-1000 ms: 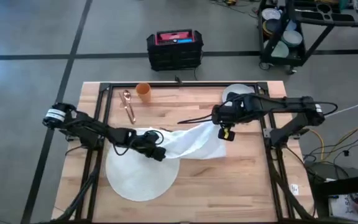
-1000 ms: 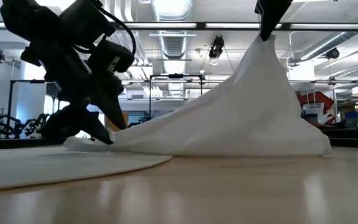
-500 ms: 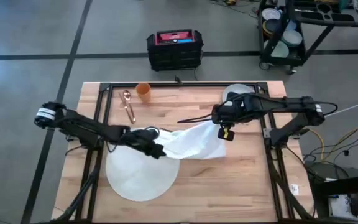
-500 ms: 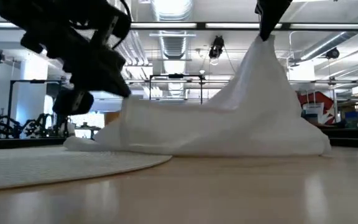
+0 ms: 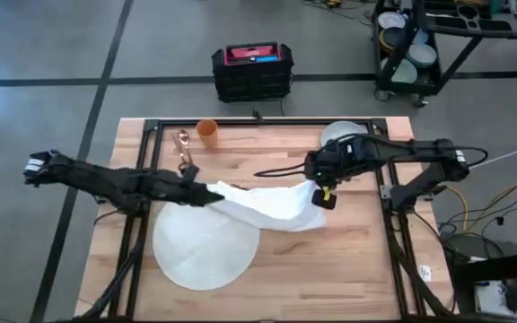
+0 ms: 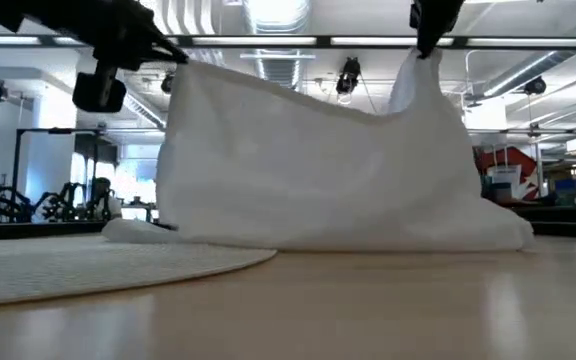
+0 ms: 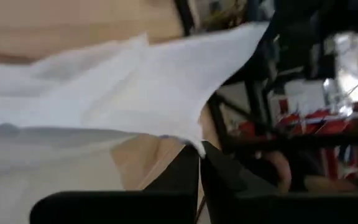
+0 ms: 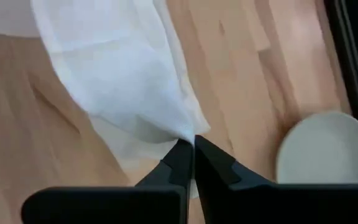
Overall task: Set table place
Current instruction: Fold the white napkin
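**White cloth held aloft between both grippers above the table**

The left arm is stretched out well above the left side of the table [image 5: 348,260], and its left gripper [image 5: 212,190] is closed on one corner of a white cloth [image 5: 272,205]. The pinch is confirmed in the left wrist view, where the corner is caught between the two dark fingers [image 7: 191,171]. The right arm is reached in from the right, bent at the elbow, and the right gripper [image 5: 318,182] is clamped on the opposite corner, as is shown in the right wrist view [image 8: 189,149].

The cloth is stretched lengthwise across the table from left to right, its upper edge raised between the two grippers and sagging slightly in the low view [image 6: 318,160], while its lower edge is left on the wood. Its left end hangs over the far rim of the round white mat [image 5: 205,247], which lies flat at the front left.

A pale plate [image 5: 341,133] is seen behind the right gripper, an orange cup [image 5: 207,132] and a spoon [image 5: 185,146] near the far left edge. A black crate [image 5: 252,70] and a cart [image 5: 429,40] stand on the grey floor beyond
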{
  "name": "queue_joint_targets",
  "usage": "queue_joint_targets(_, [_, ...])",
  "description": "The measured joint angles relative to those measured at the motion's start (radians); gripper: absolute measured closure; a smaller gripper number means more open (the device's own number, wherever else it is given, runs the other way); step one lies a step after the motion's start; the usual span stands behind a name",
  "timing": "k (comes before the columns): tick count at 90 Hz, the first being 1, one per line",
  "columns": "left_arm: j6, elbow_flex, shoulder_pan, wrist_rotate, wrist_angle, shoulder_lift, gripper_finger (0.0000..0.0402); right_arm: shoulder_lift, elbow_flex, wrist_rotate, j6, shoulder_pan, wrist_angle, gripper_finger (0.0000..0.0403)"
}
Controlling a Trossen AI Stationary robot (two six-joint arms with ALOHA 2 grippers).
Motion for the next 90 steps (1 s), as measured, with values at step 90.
queue_joint_targets(90, [0.413, 0.727, 0.006, -0.142, -0.698, 0.141, 0.0401, -0.056, 0.006, 0.027, 0.179, 0.103, 0.065, 0.0403])
